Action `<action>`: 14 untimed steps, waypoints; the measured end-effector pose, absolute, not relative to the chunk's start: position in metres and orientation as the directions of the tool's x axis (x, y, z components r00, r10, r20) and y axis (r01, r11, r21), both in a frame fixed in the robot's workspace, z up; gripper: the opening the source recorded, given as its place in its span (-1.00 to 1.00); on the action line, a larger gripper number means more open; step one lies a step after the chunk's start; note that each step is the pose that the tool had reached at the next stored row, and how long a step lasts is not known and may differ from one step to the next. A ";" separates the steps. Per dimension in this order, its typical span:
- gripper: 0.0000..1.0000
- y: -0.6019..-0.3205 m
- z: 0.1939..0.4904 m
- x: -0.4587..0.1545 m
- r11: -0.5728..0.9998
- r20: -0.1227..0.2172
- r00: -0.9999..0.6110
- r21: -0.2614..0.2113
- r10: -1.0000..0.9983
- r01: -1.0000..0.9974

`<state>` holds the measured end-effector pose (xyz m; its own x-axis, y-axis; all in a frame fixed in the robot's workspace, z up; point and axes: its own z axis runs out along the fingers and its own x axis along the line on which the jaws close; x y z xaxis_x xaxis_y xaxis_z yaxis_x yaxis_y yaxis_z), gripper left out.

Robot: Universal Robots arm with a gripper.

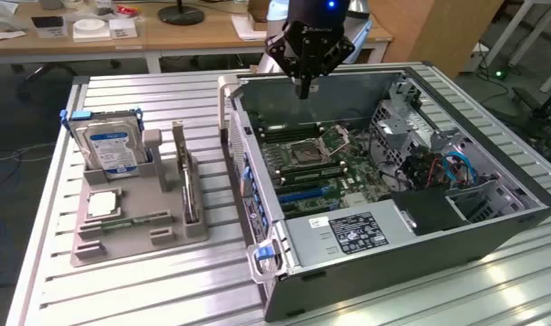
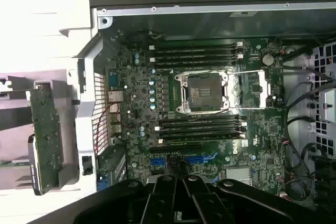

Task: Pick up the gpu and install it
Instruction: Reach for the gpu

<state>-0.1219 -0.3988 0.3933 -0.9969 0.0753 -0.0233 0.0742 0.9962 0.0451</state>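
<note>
1. I see the gpu (image 1: 188,185) as a thin flat card. It stands on its long edge in a slot of the grey holder (image 1: 139,198), at the exterior view's left of the open computer case (image 1: 393,268). A pale upright piece rises at its far end.
2. The exterior view gives me the card almost edge-on, as a slim dark slab. The hard drive (image 1: 112,146), with its blue and white label, stands in the same holder further to that view's left. The wrist view looks down on the card (image 2: 46,135) and shows the broad face turned toward the case. That face is a greenish board dotted with small parts, with a dark rounded edge behind it. The wrist view also lays out the motherboard (image 2: 136,108) and its blue slots (image 2: 202,159).
3. The card's long axis runs from far to near in the exterior view, roughly parallel to the case's rear wall. Its broad faces point sideways.
4. The gripper (image 1: 302,92) hangs above the open case, over the motherboard and well apart from the card. Its fingers are drawn together with nothing between them.
</note>
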 end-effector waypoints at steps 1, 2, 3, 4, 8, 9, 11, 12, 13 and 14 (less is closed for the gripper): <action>-0.80 -0.399 0.393 -0.122 0.996 -0.023 -0.997 0.045 0.075 0.074; -0.80 -0.399 0.393 -0.122 0.996 -0.023 -0.997 0.045 0.075 0.074; -0.80 -0.399 0.393 -0.122 0.996 -0.023 -0.997 0.045 0.075 0.074; -0.80 -0.399 0.393 -0.122 0.996 -0.023 -0.997 0.045 0.075 0.074; -0.80 -0.399 0.393 -0.125 0.996 -0.023 -0.997 0.045 0.075 0.074; -0.80 -0.399 0.393 -0.126 0.996 -0.023 -0.997 0.045 0.075 0.074; -0.80 -0.399 0.393 -0.128 0.996 -0.023 -0.997 0.045 0.075 0.074; -0.80 -0.399 0.393 -0.129 0.996 -0.023 -0.997 0.045 0.075 0.074; -0.80 -0.399 0.393 -0.130 0.996 -0.023 -0.997 0.045 0.075 0.074; -0.80 -0.399 0.393 -0.131 0.996 -0.023 -0.997 0.045 0.075 0.074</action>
